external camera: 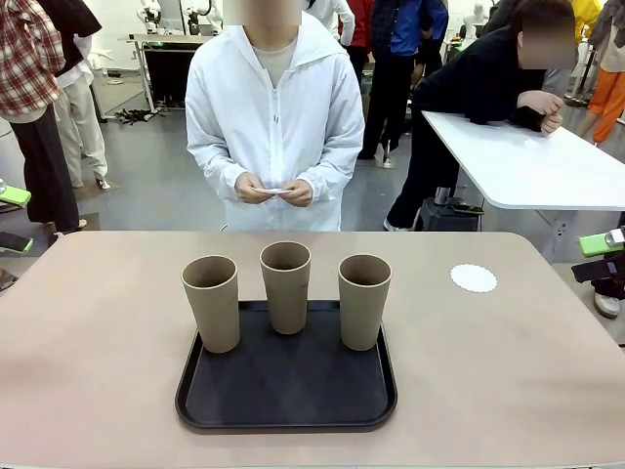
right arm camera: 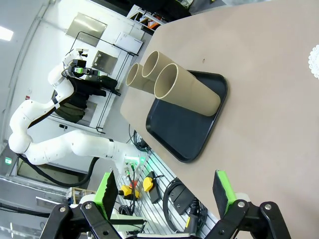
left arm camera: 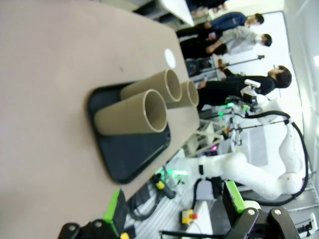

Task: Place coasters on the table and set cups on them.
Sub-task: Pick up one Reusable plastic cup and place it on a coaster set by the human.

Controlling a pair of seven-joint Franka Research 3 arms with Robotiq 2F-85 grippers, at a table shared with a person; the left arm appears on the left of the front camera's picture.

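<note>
From the front, three cups (external camera: 286,285) stood upright on a black tray (external camera: 285,391) in the middle of the worktop (external camera: 98,342). One coaster (external camera: 474,277) lay flat to the right of the tray, between it and the right gripper (external camera: 600,260) at the edge. A person opposite held something thin and white in both hands (external camera: 274,191).

In the left wrist view, the left gripper (left arm camera: 174,204) gaped wide and empty. The cups (left arm camera: 132,114) were well ahead of it and the coaster (left arm camera: 170,58) lay beyond them.

In the right wrist view, the right gripper (right arm camera: 163,191) stood fully apart and held nothing. The cups (right arm camera: 187,92) were well ahead and the coaster (right arm camera: 315,59) lay far off to one side.
</note>
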